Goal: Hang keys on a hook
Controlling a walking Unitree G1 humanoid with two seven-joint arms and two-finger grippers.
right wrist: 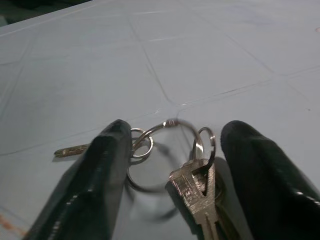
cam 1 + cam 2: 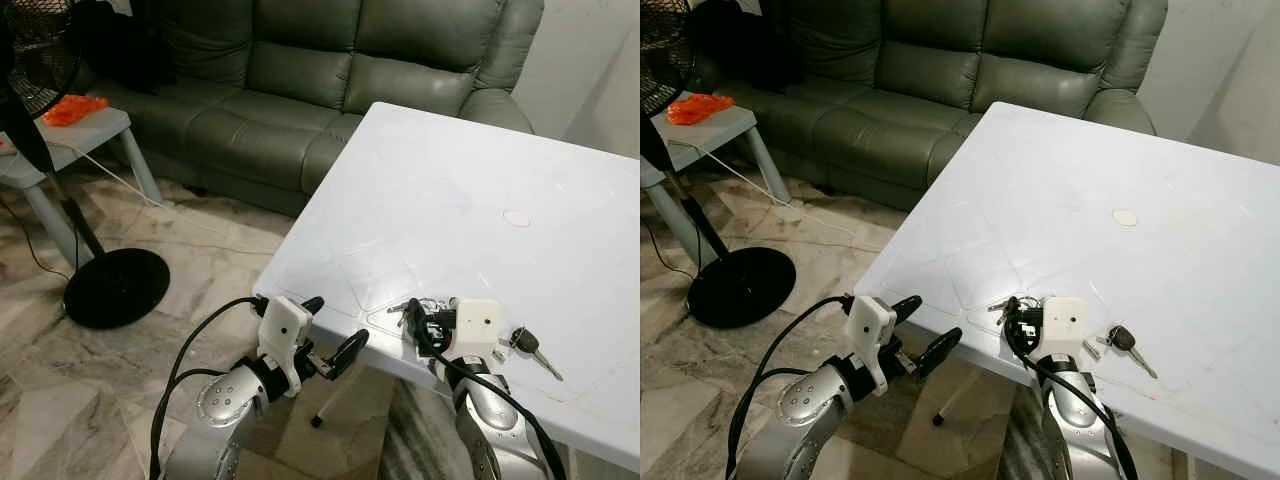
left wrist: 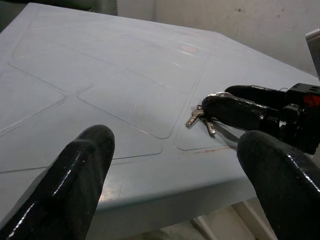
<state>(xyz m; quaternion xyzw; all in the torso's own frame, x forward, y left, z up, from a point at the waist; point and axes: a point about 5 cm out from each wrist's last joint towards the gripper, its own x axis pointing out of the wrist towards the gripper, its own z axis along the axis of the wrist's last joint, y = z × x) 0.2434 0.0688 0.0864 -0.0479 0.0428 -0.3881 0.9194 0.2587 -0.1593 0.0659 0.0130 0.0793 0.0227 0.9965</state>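
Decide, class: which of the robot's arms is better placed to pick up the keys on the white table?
Right. The right gripper is open astride the keys on the table; the left gripper hangs off its edge.

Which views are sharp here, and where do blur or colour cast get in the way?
Eye views: sharp, evenly lit, the keys on the white table easy to see. Left wrist view: bluish cast, left gripper fingers soft, keys small. Right wrist view: bluish, right gripper fingers and nearest key soft.
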